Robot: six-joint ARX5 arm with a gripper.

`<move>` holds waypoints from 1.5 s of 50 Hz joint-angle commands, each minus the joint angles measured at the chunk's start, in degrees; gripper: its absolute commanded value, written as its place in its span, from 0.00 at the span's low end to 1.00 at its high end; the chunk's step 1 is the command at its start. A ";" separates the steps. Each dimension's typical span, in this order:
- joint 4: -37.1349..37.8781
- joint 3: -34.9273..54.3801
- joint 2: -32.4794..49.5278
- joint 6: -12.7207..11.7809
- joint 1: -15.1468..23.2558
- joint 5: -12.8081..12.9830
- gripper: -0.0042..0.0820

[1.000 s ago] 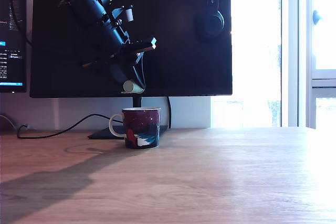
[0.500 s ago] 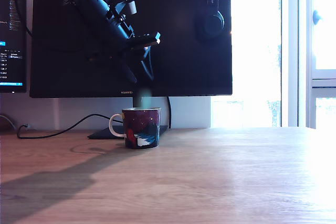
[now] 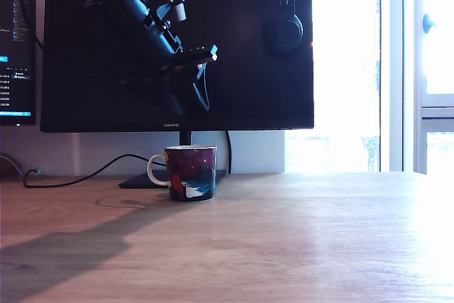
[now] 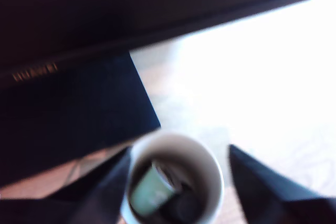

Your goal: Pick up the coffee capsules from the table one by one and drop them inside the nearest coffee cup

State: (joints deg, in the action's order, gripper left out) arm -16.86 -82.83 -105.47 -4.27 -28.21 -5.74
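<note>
Capsules: a pale mint green one (image 4: 152, 192) lies tilted inside the coffee cup (image 4: 210, 161), with darker shapes beside it at the bottom, too blurred to tell what they are. Gripper (image 4: 176, 169) jaws spread wide, nothing between them, one dark finger (image 4: 107, 182) on each side of the cup's white rim in the wrist view. In the exterior view the gripper (image 3: 188, 94) hangs above the cup (image 3: 190, 172), well clear of it, hard to see against the black monitor (image 3: 248, 47). Arm (image 3: 142, 5) slants down from the exterior view's upper left. Cup stands upright on the table (image 3: 298, 239), white handle (image 3: 154, 170) toward the exterior view's left, just in front of the monitor stand (image 3: 142, 179). Black cable (image 3: 78, 175) trails across the desk at the exterior view's left. Headphones (image 3: 284, 30) hang on the monitor. Bright window (image 3: 355, 69) on the exterior view's right. Second screen (image 3: 14, 40) at far left edge.
</note>
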 commanded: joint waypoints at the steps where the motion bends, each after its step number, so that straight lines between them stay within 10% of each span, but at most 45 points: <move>1: 0.07 -0.92 1.07 0.24 -0.85 0.02 0.04; 23: -5.64 0.92 10.82 0.50 -0.66 1.31 0.03; 58: 7.93 42.84 50.51 0.09 10.75 -0.22 0.03; 75: 8.37 56.72 69.51 -4.59 16.33 0.02 0.03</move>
State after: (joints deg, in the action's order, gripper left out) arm -9.04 -28.45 -38.72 -7.42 -11.99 -5.82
